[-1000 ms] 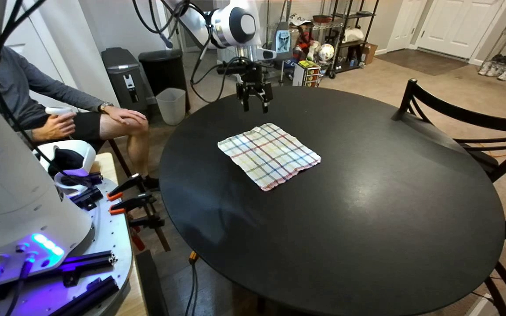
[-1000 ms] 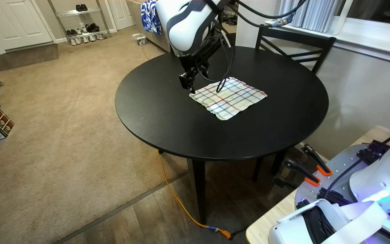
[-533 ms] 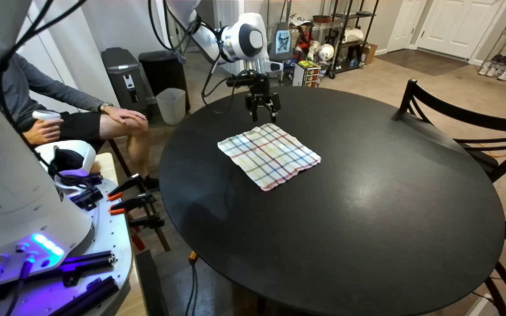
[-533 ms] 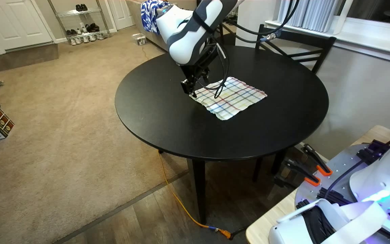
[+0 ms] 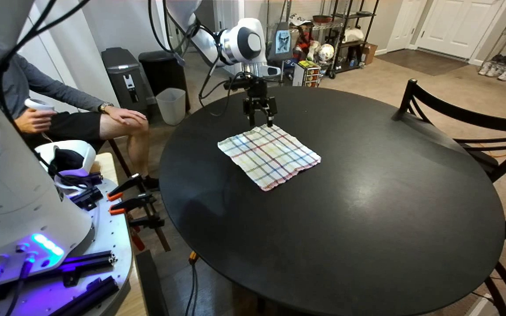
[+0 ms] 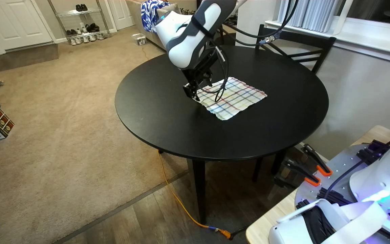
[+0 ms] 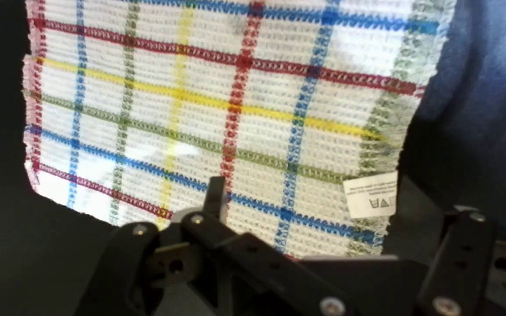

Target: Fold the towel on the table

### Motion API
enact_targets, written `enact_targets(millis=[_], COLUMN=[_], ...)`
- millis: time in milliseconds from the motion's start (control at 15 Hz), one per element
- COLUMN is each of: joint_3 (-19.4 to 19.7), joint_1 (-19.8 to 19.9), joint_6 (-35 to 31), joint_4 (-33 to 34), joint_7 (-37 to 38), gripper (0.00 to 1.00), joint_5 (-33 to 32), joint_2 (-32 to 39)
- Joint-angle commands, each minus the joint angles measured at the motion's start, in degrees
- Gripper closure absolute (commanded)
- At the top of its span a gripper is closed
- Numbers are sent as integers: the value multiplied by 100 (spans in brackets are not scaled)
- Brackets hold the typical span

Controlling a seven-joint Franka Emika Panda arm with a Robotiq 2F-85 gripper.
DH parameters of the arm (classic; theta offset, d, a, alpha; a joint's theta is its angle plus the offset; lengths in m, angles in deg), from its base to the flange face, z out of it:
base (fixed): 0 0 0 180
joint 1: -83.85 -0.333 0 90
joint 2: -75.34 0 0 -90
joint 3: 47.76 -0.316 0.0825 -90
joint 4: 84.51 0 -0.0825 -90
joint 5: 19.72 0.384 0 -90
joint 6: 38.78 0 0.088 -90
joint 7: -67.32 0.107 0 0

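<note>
The towel point(image 5: 270, 153), a white cloth with blue, red, green and yellow grid lines, lies flat and spread out on the round black table point(image 5: 345, 219). It also shows in an exterior view point(image 6: 239, 98), partly behind the arm's cables, and fills much of the wrist view point(image 7: 209, 109). My gripper point(image 5: 261, 124) is open and empty at the towel's far corner, pointing down and low over it. In the wrist view the fingers point(image 7: 310, 186) stand wide apart, with the towel's white care tag point(image 7: 371, 196) between them near the right finger. The gripper hides the towel's nearest corner there.
Dark chairs point(image 5: 468, 115) stand at the table's edge. A seated person point(image 5: 73, 94) is beside the table, holding a white controller. The robot base point(image 5: 29, 206) sits on a stand with orange-tipped clamps point(image 5: 132, 202). Black cables point(image 6: 222, 81) hang from the arm over the towel.
Over the last second my gripper has moved right and down in an exterior view, closer to the towel's far corner. The fingers stay apart. The towel has not moved. The person's controller hand has shifted left.
</note>
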Motion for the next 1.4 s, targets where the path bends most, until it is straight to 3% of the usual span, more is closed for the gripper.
enact_targets(millis=[0, 267, 800, 1333], joint_3=[-74, -94, -85, 230], joint_1=[-41, -8, -47, -355], joint_6=[397, 107, 195, -668], joint_4=[-146, -164, 27, -220], joint_7=[132, -3, 56, 750], gripper=[0, 0, 0, 0], joint_5=[100, -51, -36, -327], joint_2=[-224, -185, -35, 174])
